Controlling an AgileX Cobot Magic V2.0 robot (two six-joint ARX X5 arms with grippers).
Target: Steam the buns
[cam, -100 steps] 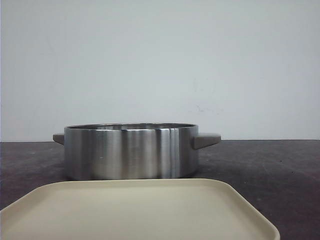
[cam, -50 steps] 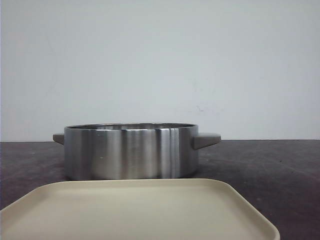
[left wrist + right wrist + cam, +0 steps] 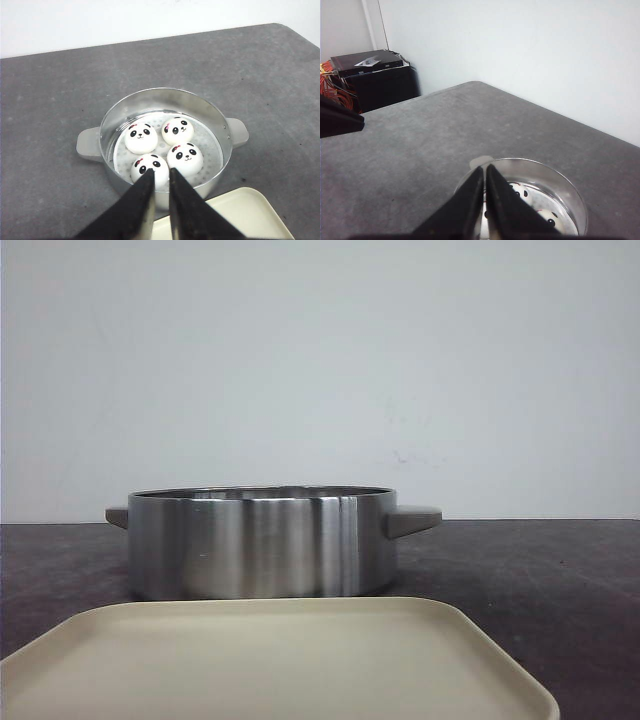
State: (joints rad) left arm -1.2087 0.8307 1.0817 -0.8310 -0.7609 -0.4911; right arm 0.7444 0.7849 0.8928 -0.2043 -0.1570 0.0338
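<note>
Inside the pot [image 3: 162, 137], four buns [image 3: 164, 147] sit on a perforated steamer plate [image 3: 207, 145], packed in a two-by-two cluster, panda faces toward the left wrist camera. The two nearer buns touch or nearly touch; the two farther ones sit just behind them. The pot is steel, with a stubby handle on each side, on a dark grey table [image 3: 55, 110]. A cream tray [image 3: 280, 660] lies just in front of the pot, nearest the robot, nothing on it. In the front view the pot wall hides the buns. Left gripper [image 3: 160, 192] hangs above the pot's near rim, fingers almost together, a thin gap, grasping nothing. Right gripper [image 3: 485, 192] also above the pot, fingers nearly closed, nothing between them. Beyond the table's far corner in the right wrist view: a black box [image 3: 367, 62] with orange wires [image 3: 332, 85] beside it, against a white wall [image 3: 520, 55].
</note>
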